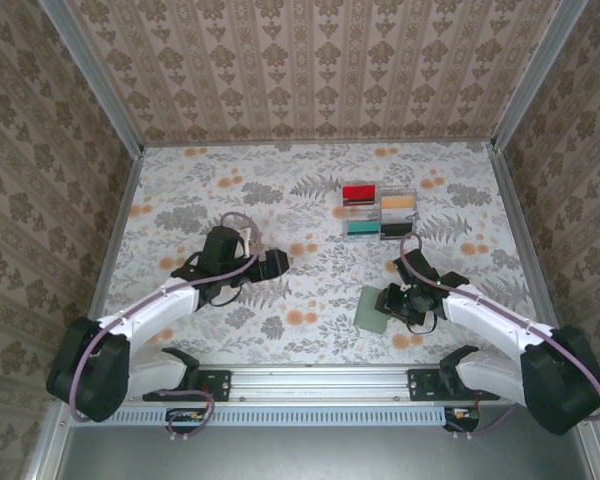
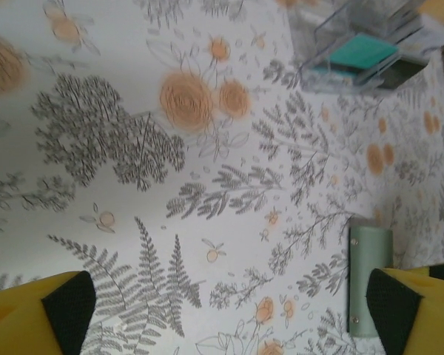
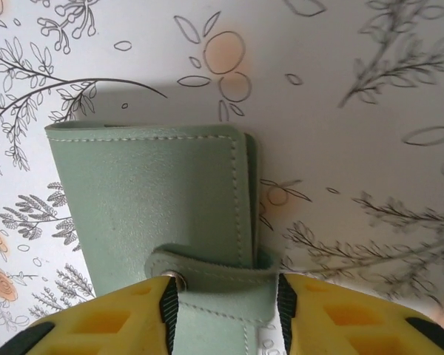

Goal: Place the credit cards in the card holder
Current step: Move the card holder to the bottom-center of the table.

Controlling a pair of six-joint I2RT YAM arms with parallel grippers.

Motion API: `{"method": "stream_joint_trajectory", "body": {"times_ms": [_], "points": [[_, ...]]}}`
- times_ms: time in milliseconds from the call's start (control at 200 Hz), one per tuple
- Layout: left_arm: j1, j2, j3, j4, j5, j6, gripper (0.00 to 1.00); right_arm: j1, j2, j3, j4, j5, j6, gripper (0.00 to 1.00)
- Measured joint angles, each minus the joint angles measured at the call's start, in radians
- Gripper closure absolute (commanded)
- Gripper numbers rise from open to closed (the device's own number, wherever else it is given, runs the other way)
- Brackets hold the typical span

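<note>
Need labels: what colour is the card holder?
Sage green, the flat rectangular stitched card holder; best in right wrist view.

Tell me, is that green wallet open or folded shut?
Folded shut. The card holder lies flat with its cover closed, and its snap strap wraps over the free edge, apparently fastened.

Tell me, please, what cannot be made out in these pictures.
- Card holder, right wrist view: folded shut, so slots hidden; near end covered by the right end effector.
- Whether it grips the strap: contact cut off by the bottom edge.
- Credit cards, top view: too small to count.
- Tray, left wrist view: blurred, cut off by the top edge.
</note>
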Motion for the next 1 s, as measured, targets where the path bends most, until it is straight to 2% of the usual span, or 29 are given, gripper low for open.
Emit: {"method": "stream_joint_trajectory", "body": {"times_ms": [165,435,585,785,890,1000], "points": [[-0.053,0.079,0.026,0.007,0.009,-0.006,0.12,0.047,0.109,0.043,0.061,-0.024,-0.003,0.66],[-0.171,0.274,0.129,0.045,0.041,-0.053,0.3,0.184,0.303,0.178,0.146,-0.063,-0.039,0.65],[-0.241,0.364,0.158,0.089,0.054,-0.114,0.31,0.213,0.303,0.2,0.165,-0.066,-0.039,0.65],[-0.289,0.386,0.153,0.1,0.051,-0.198,0.32,0.213,0.275,0.201,0.158,-0.053,-0.042,0.68],[-0.291,0.386,0.139,0.118,0.05,-0.228,0.37,0.213,0.275,0.196,0.162,-0.055,-0.043,0.73],[-0.292,0.388,0.128,0.13,0.051,-0.252,0.43,0.216,0.286,0.196,0.17,-0.071,-0.045,0.74]]}}
